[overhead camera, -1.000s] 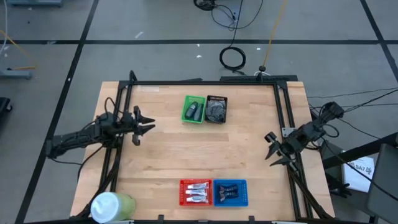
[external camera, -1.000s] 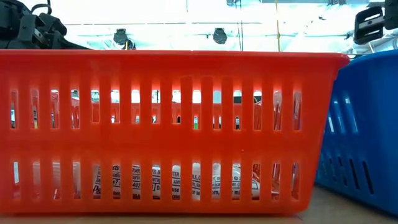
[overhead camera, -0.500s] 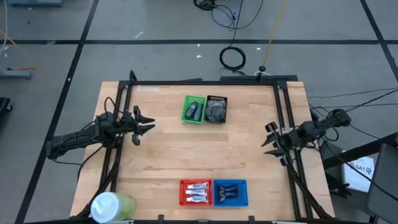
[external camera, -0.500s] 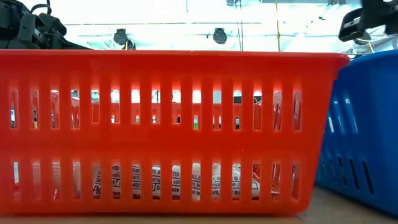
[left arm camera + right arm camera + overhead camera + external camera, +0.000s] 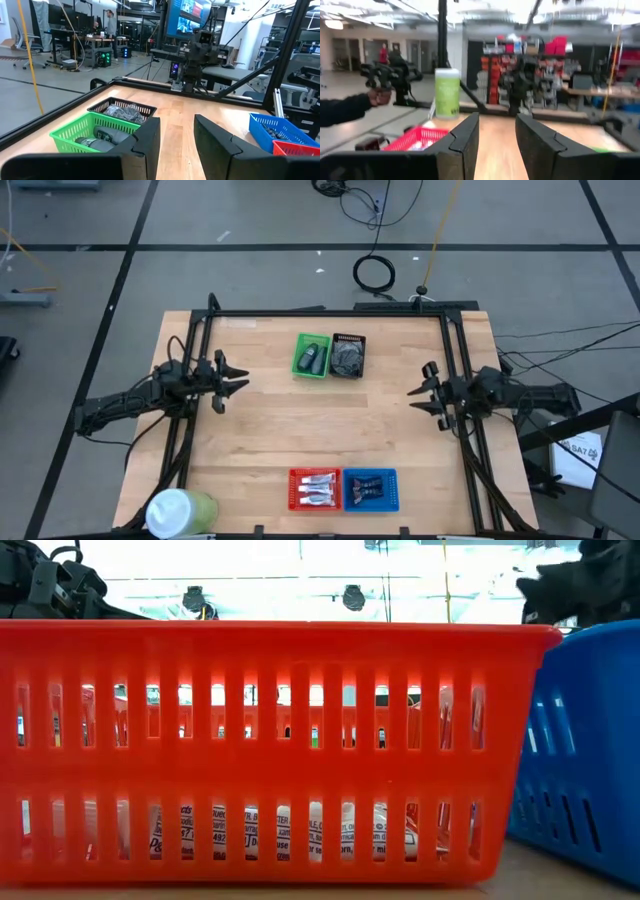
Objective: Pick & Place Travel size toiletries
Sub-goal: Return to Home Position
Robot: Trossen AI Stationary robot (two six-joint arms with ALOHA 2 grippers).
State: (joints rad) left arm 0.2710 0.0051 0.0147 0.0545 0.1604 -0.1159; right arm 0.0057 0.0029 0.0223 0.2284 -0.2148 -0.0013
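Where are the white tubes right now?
In the high view, the white tubes lie inside the red tray at the table's bottom edge, right beside the blue tray that holds the dark tubes.

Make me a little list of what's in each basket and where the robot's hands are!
red basket: three white-silver tubes
blue basket: dark navy tubes
green basket: grey oval containers
black basket: a grey piece, hard to make out
left hand: open, empty, over the left side of the table
right hand: open, empty, near the right edge
green-white cylinder: standing at the corner on the left arm's side
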